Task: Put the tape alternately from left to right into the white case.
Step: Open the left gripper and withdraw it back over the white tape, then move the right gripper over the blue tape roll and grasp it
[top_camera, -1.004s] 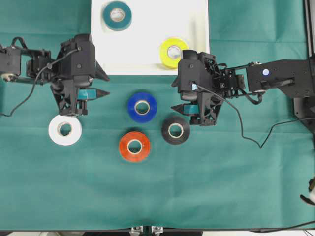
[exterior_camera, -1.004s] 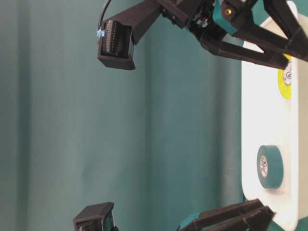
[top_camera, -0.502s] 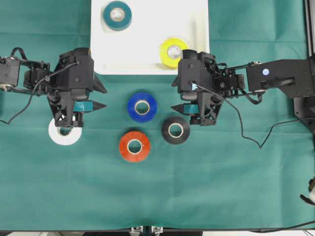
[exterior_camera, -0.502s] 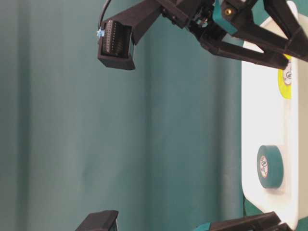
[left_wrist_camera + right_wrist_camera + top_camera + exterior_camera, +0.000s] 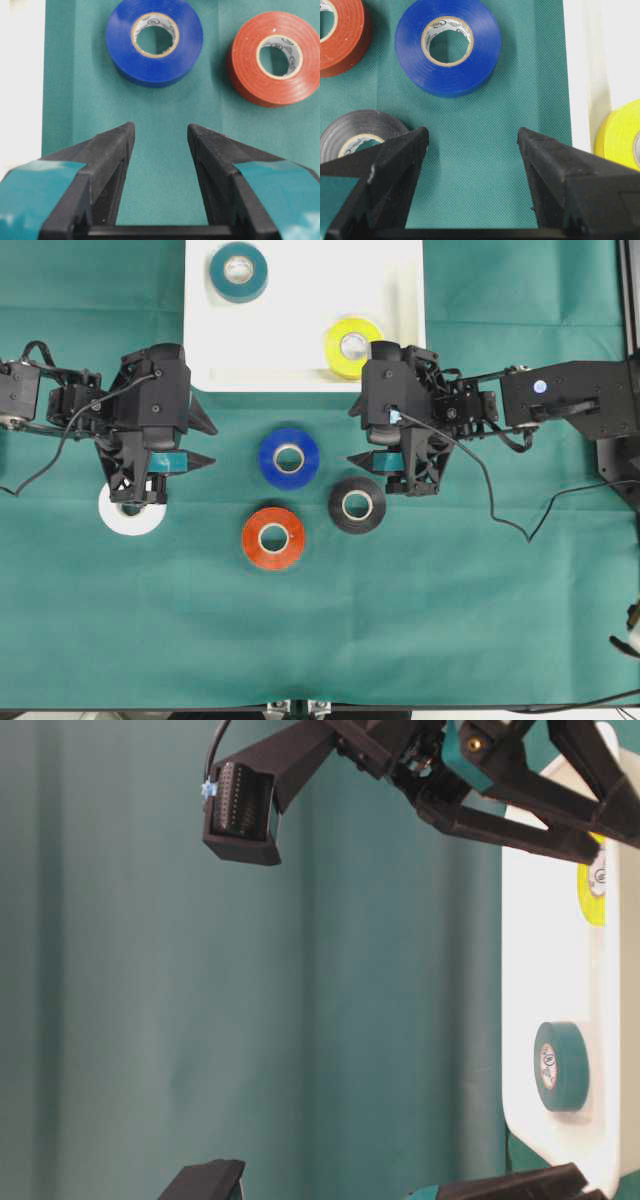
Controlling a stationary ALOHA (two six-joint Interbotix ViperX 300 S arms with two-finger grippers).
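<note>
Now, as seen:
Left gripper (image 5: 157, 142): spread wide, nothing between the fingers, poised over bare cloth near the white roll (image 5: 118, 518).
Right gripper (image 5: 472, 145): spread, empty.
White case (image 5: 300, 350): just beside both grippers, on the desk (image 5: 450, 620).
Teal roll (image 5: 238, 271): inside the case.
Yellow roll (image 5: 347, 343): inside the case, near the right gripper.
Blue roll (image 5: 289, 457): between the grippers.
Red roll (image 5: 273, 537): beyond the blue one.
Black roll (image 5: 356, 505): just beside the right gripper.

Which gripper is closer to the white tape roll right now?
Left. The left gripper hangs open with its arm partly covering the white tape roll; the right gripper, also open, is far across the cloth by the black roll.
</note>
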